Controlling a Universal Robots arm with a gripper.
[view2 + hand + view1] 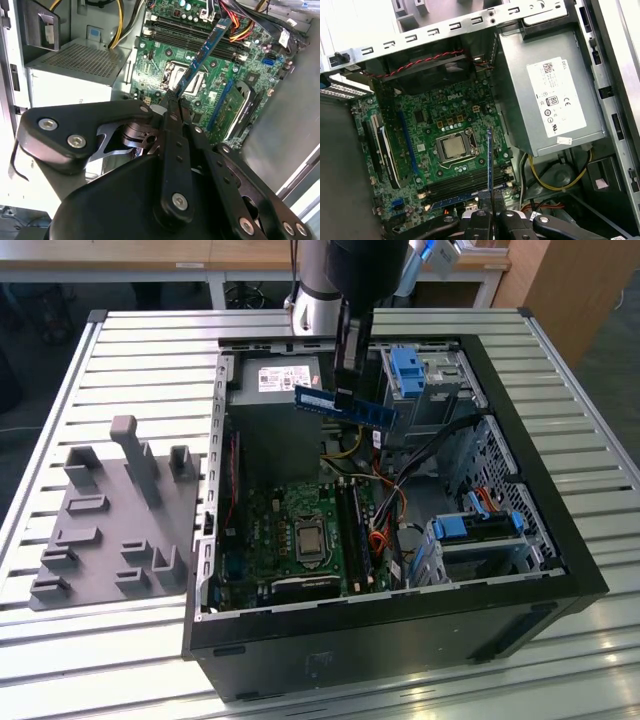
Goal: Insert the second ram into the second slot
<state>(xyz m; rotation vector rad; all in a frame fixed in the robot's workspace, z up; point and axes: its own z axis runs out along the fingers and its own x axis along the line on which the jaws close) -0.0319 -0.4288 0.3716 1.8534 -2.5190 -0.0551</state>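
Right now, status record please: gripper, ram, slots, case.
gripper: shut on the second ram, gripping it near mid-length
second ram: in the air over the open PC case, not seated
memory slots: on the motherboard, beside the CPU socket
PC case: lying on its side, panel off, on the slatted table

In the exterior view, a rack (100, 540) lies on the worktop (130, 350) at the case's (560, 570) 9 o'clock. Inside, the power supply (275, 380) sits at the motherboard's (290, 530) 12 o'clock, with the ram stick (345, 408) above.
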